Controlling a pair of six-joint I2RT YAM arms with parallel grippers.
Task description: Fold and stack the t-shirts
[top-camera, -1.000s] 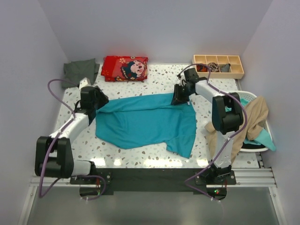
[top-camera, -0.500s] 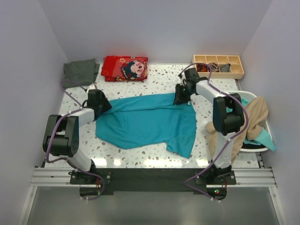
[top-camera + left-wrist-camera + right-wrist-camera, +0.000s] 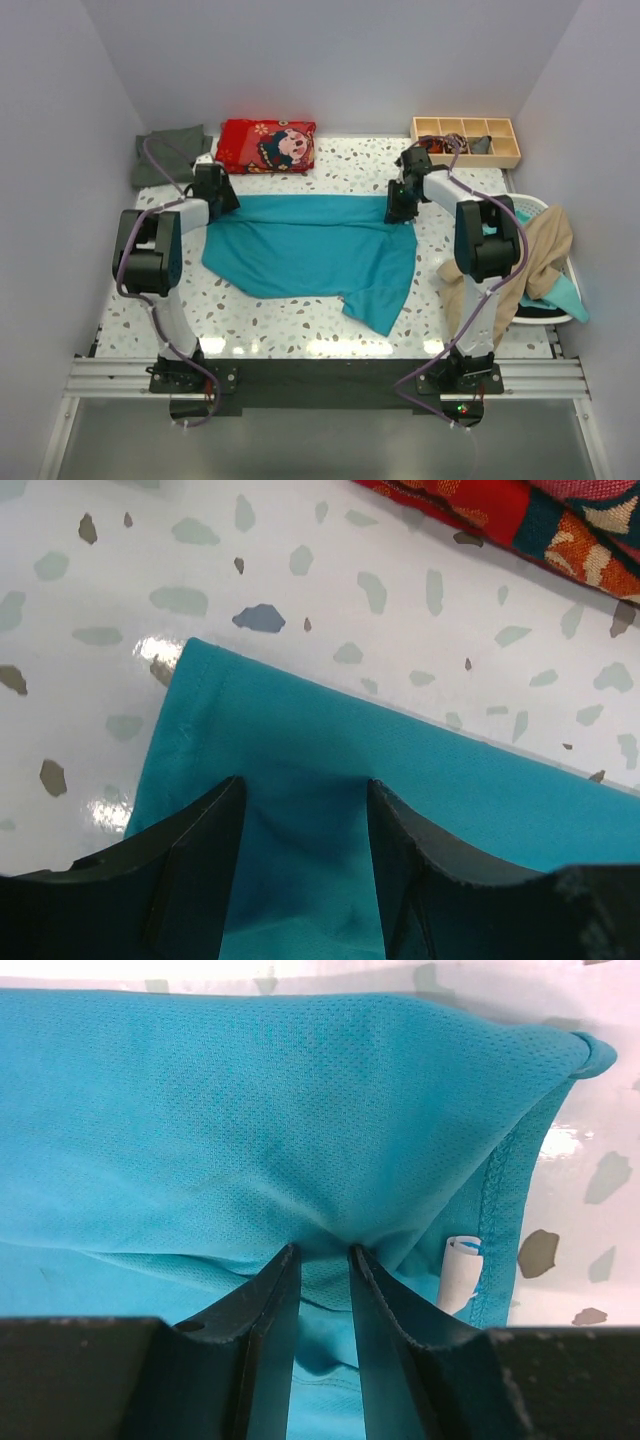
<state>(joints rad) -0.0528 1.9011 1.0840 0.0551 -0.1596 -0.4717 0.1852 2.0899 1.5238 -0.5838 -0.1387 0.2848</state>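
1. Teal t-shirt [image 3: 310,250]: spread mid-table, far edge pulled straight, near-right corner trailing toward the near edge.
2. Dark grey-green t-shirt [image 3: 165,155]: folded flat, far-left corner.
3. Beige t-shirt [image 3: 545,245]: draped over the right side, hanging down.

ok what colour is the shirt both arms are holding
Bright teal t-shirt, plain with no print; clearest in the top external view.

We see that the left gripper [image 3: 216,190] has moved toward the far edge of the table, its arm reaching out farther from its base, and the right gripper [image 3: 402,203] has shifted slightly right. Between them the teal t-shirt [image 3: 310,250] has been drawn taut: its far edge now runs straight, and its near hanging corner has pulled inward.
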